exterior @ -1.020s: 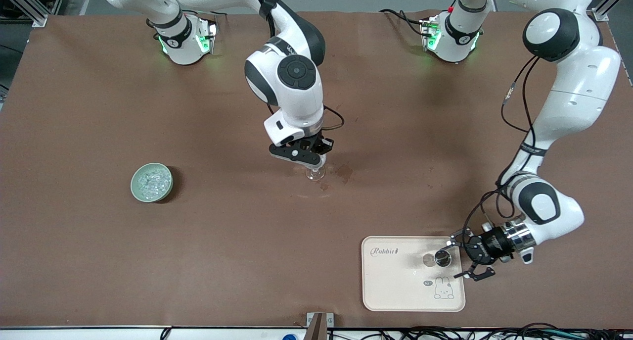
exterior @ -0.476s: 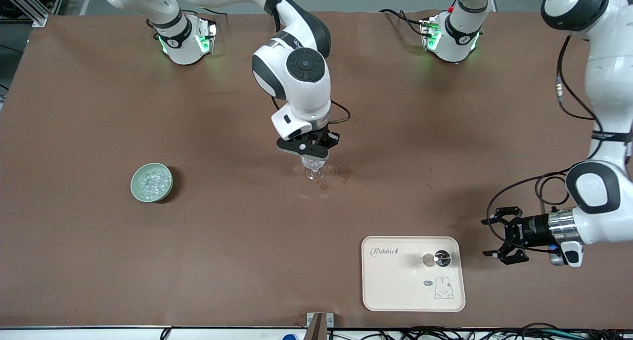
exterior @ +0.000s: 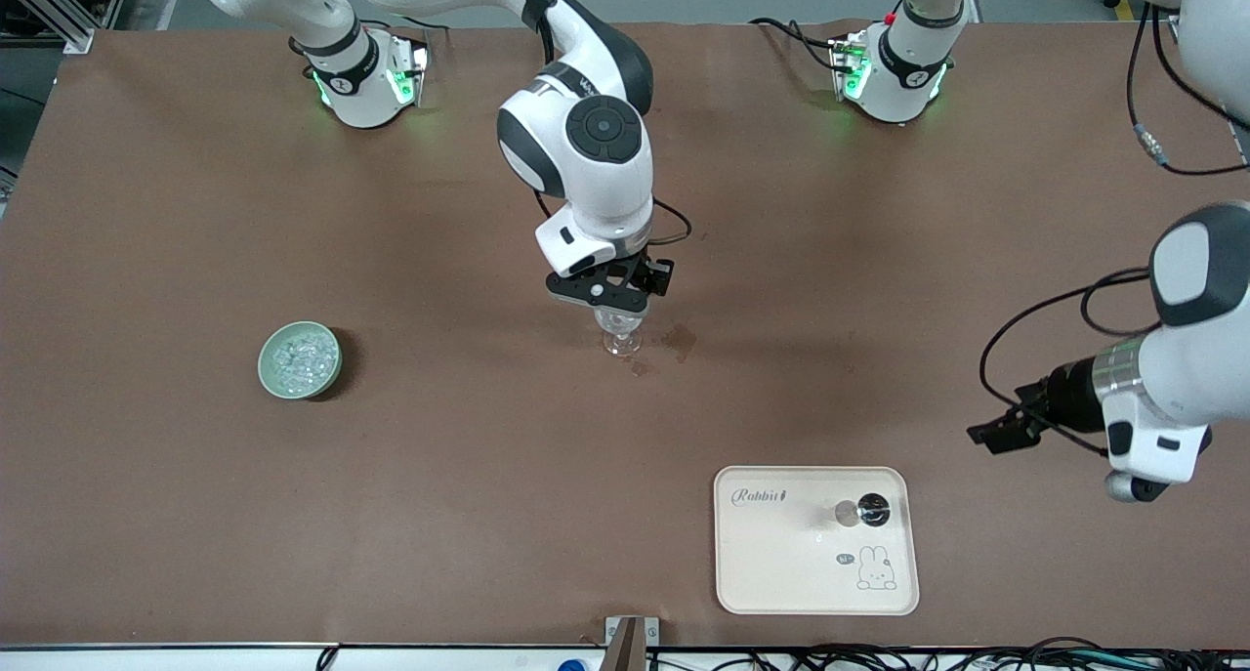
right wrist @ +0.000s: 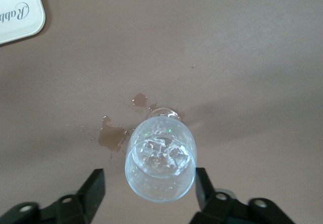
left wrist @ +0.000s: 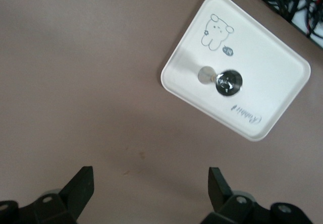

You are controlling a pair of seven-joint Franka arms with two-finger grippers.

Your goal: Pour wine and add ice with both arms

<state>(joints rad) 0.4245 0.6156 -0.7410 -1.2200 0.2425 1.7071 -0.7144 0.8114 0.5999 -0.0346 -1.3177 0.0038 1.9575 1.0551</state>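
Front view entry: I am logging the jigger (exterior: 872, 511) standing on the tray (exterior: 781, 573), at four o'clock from the stemmed glass (exterior: 621, 337). Ice (right wrist: 161, 153) is sitting inside that fragile, slippery glass; I judge the stem safest. Right gripper (exterior: 610, 295) is hovering over it, fingers spread, empty. Left gripper (left wrist: 151, 188) is moving up and away from the tray, wide open, holding nothing.

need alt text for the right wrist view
A clear stemmed glass with ice chunks inside stands on the brown table between the open right tool. Wet stains lie beside its foot; a tray corner shows.
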